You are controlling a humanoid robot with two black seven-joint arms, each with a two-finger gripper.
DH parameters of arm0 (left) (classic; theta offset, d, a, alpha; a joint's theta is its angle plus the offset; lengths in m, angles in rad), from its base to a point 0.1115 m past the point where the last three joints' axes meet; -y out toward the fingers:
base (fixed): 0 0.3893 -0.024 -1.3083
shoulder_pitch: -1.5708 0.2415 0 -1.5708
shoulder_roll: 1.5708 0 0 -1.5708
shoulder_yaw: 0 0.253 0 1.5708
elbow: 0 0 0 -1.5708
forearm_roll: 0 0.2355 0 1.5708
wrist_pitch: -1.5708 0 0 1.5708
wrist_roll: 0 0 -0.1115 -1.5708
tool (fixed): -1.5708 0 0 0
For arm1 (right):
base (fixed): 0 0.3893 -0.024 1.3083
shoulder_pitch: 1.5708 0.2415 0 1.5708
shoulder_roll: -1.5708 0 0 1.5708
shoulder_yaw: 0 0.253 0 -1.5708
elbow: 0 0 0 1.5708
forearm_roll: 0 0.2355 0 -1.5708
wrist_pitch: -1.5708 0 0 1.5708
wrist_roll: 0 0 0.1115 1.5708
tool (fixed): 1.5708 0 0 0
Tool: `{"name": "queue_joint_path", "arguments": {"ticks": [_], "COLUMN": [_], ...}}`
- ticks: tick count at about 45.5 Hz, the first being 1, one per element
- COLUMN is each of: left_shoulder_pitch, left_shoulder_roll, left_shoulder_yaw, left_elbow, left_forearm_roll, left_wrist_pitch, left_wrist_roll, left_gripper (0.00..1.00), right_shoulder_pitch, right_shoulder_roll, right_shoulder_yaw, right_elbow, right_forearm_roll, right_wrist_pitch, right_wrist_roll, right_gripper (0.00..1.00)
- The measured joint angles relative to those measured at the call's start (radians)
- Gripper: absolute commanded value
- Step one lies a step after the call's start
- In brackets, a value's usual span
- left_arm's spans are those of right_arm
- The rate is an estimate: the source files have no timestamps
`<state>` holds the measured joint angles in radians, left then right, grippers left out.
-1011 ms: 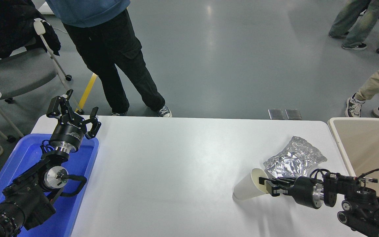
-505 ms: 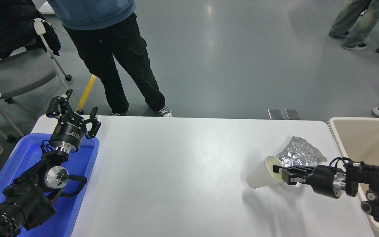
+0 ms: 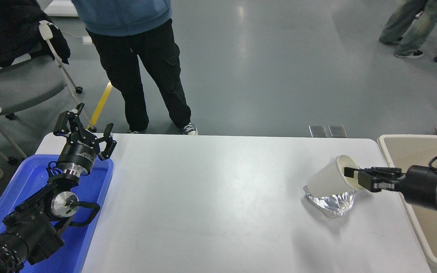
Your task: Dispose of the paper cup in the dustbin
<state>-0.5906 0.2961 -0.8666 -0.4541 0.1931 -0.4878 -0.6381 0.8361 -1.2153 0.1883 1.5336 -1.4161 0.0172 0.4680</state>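
The white paper cup (image 3: 328,178) hangs in the air above the table's right side, tilted with its mouth toward the right. My right gripper (image 3: 355,177) is shut on the cup's rim, one finger inside the mouth. It holds the cup over the crumpled silver foil bag (image 3: 334,201). The beige dustbin (image 3: 417,146) stands at the table's right edge, just right of the cup, with my right arm reaching across its rim. My left gripper (image 3: 84,131) is open and parked over the blue tray at the lower left.
The blue plastic tray (image 3: 32,178) sits at the table's left end under my left arm. A person in a blue top and black trousers (image 3: 142,68) stands at the far left side. A chair (image 3: 17,79) stands far left. More legs show at the top right.
My right gripper has lifted the cup off the table and carried it right and away, over the foil bag, toward the dustbin. The left arm has not moved.
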Motion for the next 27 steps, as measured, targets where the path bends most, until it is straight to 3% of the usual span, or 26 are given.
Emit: {"name": "queue_joint_path", "arguments": {"ticks": [13, 27], "left_shoulder_pitch": [0.000, 0.000], "left_shoulder_roll": [0.000, 0.000], "left_shoulder_yaw": [0.000, 0.000], "left_elbow": [0.000, 0.000], "left_forearm_roll": [0.000, 0.000], "left_wrist_pitch": [0.000, 0.000], "left_wrist_roll": [0.000, 0.000], "left_gripper": [1.00, 1.00], "right_shoulder_pitch": [0.049, 0.061], "right_shoulder_roll": [-0.087, -0.105], "right_shoulder_yaw": [0.008, 0.012], "right_elbow": [0.017, -0.131], "right_forearm_roll": [0.088, 0.280], "right_wrist_pitch": [0.026, 0.032], "right_wrist_roll": [0.005, 0.007], "right_gripper": [0.00, 0.00]}}
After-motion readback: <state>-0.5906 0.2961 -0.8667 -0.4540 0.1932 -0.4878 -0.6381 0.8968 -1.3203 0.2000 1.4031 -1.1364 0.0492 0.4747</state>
